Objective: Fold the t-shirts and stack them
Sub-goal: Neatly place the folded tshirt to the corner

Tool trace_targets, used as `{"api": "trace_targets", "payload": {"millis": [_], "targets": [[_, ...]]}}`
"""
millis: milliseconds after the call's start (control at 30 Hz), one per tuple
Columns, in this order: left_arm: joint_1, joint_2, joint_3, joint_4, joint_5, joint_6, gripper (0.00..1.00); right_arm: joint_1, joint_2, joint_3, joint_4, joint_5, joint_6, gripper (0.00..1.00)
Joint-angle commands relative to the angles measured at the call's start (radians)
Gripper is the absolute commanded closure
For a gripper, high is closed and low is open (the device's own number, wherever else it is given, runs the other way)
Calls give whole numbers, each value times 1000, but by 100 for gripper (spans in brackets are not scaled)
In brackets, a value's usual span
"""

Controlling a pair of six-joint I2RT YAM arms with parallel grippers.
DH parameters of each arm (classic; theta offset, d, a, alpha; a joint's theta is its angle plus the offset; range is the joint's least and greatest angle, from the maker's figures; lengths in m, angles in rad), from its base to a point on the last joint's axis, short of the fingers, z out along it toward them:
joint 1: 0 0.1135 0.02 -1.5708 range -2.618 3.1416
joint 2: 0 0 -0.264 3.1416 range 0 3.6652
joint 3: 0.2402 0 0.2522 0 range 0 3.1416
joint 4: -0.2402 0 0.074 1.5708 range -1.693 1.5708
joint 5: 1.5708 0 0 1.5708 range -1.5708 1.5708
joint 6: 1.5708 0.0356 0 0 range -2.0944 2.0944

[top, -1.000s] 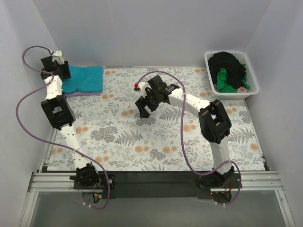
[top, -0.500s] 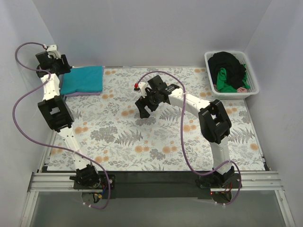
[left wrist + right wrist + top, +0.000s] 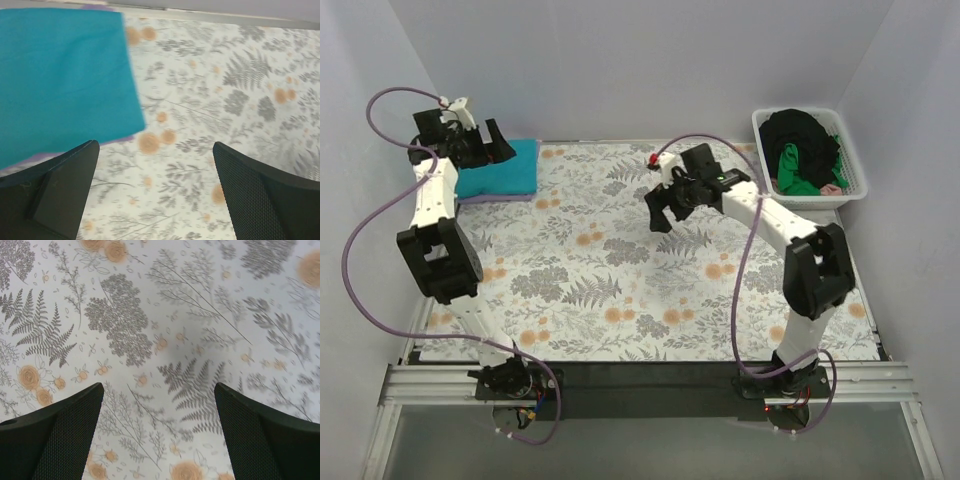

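my left pincer (image 3: 155, 150) and right pincer (image 3: 157, 390) gape empty; the left could snag and rumple the folded teal t-shirt (image 3: 60, 75)

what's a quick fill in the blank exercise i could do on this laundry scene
1. The teal t-shirt lies folded on the lavender t-shirt at the far ____ corner of the table cloth.
2. The black t-shirt lies in the white ____.
3. The left gripper and the right gripper are both ____, holding nothing.
Missing words: left; basket; open.
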Motion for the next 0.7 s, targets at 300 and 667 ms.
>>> {"api": "trace_targets", "payload": {"millis": [300,667], "targets": [[-280,-483,-584,-122,6,-23,2,-325,-481,-385,-66,2,18,2],[-288,-763,-915,-115,-83,-9,2,-335,-768,-669,-63,88,7,2]]}}
